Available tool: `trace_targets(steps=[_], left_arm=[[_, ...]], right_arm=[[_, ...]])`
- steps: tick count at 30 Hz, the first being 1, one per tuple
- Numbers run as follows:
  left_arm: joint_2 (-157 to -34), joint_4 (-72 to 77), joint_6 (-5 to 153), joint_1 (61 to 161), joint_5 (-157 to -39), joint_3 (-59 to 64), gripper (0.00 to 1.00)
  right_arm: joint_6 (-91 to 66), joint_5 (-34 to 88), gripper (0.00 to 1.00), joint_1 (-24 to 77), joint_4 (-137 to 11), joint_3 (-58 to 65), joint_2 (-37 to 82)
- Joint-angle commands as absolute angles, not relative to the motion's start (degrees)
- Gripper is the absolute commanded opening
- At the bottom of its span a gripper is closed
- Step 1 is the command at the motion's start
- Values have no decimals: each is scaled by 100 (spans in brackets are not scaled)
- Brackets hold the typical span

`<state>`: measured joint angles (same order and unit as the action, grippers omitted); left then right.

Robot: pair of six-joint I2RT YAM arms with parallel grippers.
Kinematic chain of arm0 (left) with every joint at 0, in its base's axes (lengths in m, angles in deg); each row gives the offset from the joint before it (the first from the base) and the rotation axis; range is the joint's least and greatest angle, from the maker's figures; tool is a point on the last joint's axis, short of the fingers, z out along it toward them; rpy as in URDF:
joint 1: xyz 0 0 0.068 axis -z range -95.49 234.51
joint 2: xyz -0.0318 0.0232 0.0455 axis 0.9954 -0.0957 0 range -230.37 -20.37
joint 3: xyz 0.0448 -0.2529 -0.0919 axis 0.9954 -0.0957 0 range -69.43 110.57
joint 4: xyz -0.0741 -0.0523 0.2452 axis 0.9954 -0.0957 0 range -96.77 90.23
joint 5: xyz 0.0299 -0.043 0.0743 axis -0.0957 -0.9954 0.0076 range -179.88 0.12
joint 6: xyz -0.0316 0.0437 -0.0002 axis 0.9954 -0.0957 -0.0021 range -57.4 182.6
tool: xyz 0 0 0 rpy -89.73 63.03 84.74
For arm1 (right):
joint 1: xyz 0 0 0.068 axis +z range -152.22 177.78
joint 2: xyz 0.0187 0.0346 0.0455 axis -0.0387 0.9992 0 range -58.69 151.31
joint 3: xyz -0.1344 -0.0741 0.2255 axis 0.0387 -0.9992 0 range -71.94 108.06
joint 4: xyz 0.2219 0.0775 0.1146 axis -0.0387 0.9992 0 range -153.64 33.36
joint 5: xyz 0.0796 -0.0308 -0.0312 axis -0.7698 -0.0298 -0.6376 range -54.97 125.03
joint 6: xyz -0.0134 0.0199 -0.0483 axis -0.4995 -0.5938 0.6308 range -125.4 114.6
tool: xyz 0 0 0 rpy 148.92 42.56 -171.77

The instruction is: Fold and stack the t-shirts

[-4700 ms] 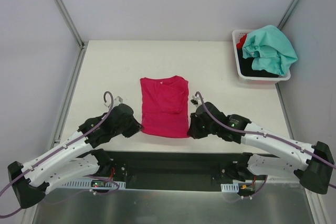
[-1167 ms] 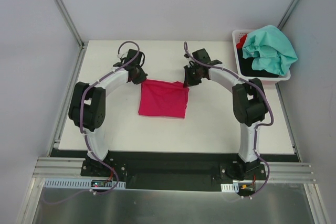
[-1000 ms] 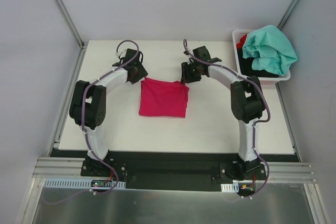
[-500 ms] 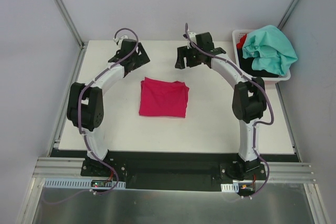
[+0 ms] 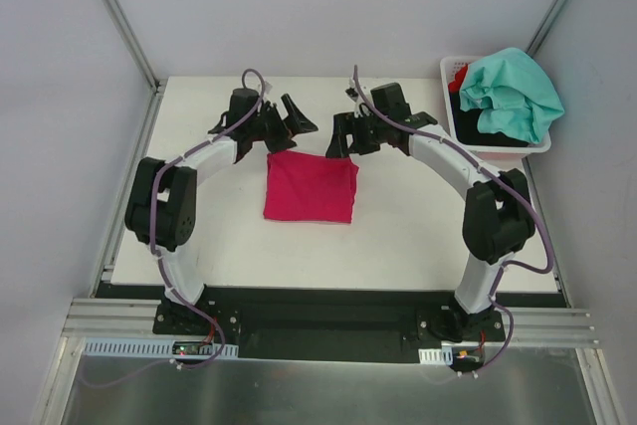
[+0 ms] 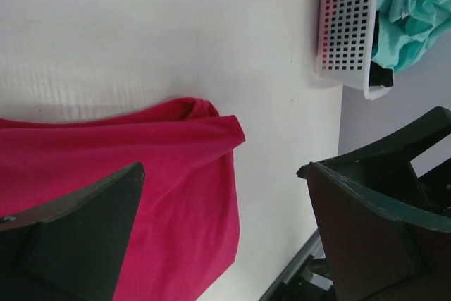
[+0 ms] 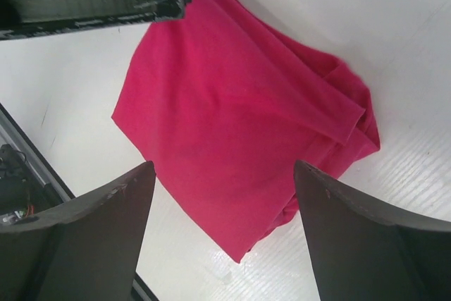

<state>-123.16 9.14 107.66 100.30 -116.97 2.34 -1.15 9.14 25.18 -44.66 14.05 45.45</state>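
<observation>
1. The pink shirt (image 5: 310, 187) lies folded at the middle of the desk (image 5: 199, 206). A teal shirt (image 5: 510, 92) and darker ones wait in the basket (image 5: 498, 150) at the far right corner.
2. The left end effector (image 5: 287, 121) and right end effector (image 5: 340, 136) hover at the pink shirt's far edge, both spread wide and holding nothing.
3. The fold's far right corner looks bunched in the wrist views. It could spring loose, or a low-passing open finger could snag it and drag the fold apart.
4. Nearly five seconds ago the shirt lay twice as long, with both arms at its near edge. Half a second ago the end effectors stood farther back; both have since swung in toward the shirt.
</observation>
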Motion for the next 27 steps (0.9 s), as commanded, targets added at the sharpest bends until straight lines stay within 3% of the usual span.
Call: trace_targets(steps=[1, 14, 23, 27], left_arm=[[-12846, 2027, 11542, 10033, -12846, -104, 99], [-13182, 1790, 11112, 9778, -12170, -439, 99], [-13305, 1553, 10989, 9752, -12143, -210, 99], [-13331, 1430, 10892, 9725, -12117, -96, 99]], right_arm=[[-320, 814, 83, 2485, -4518, 1226, 4248], [-223, 656, 83, 2450, -4412, 1243, 4168], [-1628, -1723, 82, 2380, -6581, 1217, 5300], [-1972, -2104, 82, 2248, -7260, 1252, 5723]])
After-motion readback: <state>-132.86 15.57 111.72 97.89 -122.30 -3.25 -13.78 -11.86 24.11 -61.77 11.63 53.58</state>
